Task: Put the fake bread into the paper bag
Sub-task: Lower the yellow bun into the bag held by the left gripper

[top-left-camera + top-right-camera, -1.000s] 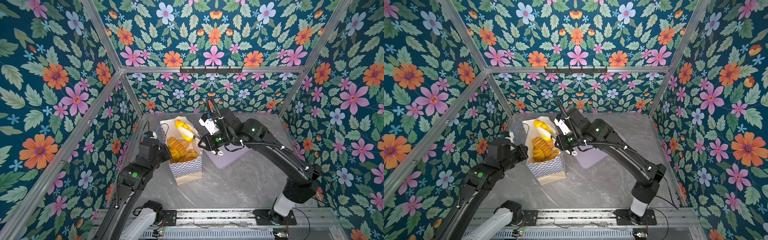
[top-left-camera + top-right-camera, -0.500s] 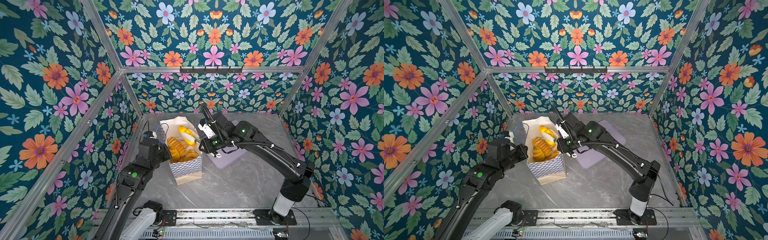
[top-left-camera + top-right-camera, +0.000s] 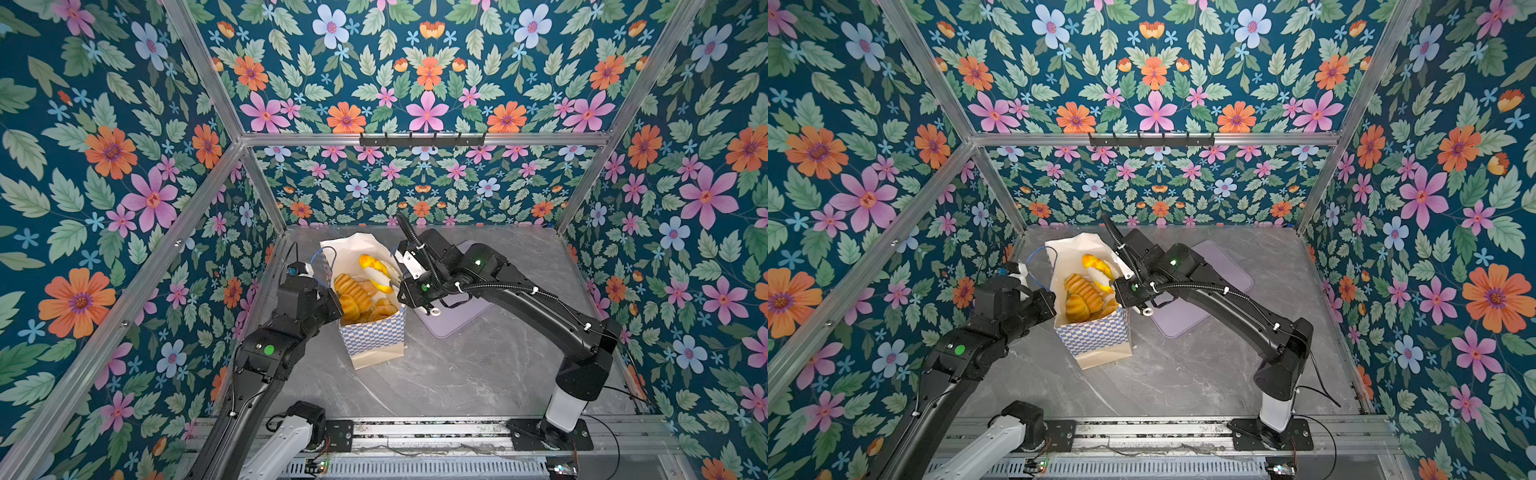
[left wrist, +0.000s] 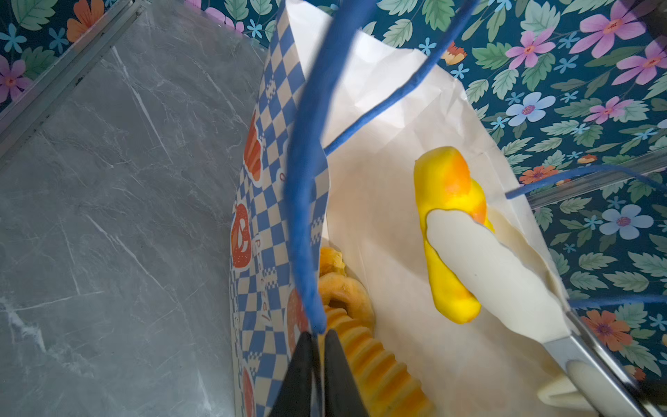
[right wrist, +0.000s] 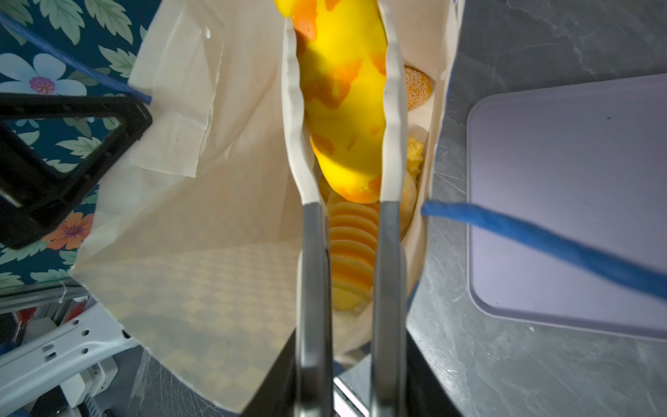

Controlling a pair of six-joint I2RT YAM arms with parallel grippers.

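Note:
The paper bag [image 3: 376,338] [image 3: 1096,332] stands upright on the grey table, open at the top, with several golden loaves of fake bread [image 3: 357,297] [image 3: 1084,297] [image 5: 352,245] inside. My right gripper [image 3: 406,287] [image 3: 1120,289] [image 5: 350,382] is shut on metal tongs [image 5: 312,252], whose white tips clamp a yellow-orange long roll [image 3: 372,266] [image 3: 1094,264] [image 4: 447,202] [image 5: 343,108] inside the bag's mouth, above the other loaves. My left gripper [image 3: 334,302] [image 3: 1050,300] [image 4: 317,337] is shut on the bag's blue cord handle [image 4: 303,180] at the bag's left side.
A flat lavender tray [image 3: 453,322] [image 3: 1187,309] [image 5: 570,202] lies right of the bag, partly under my right arm. The bag's other blue cord [image 5: 541,238] hangs over the tray side. Floral walls enclose the table on three sides.
My right arm has lowered and stretched forward, carrying the yellow roll down into the bag's mouth. The left arm and the bag have stayed put.

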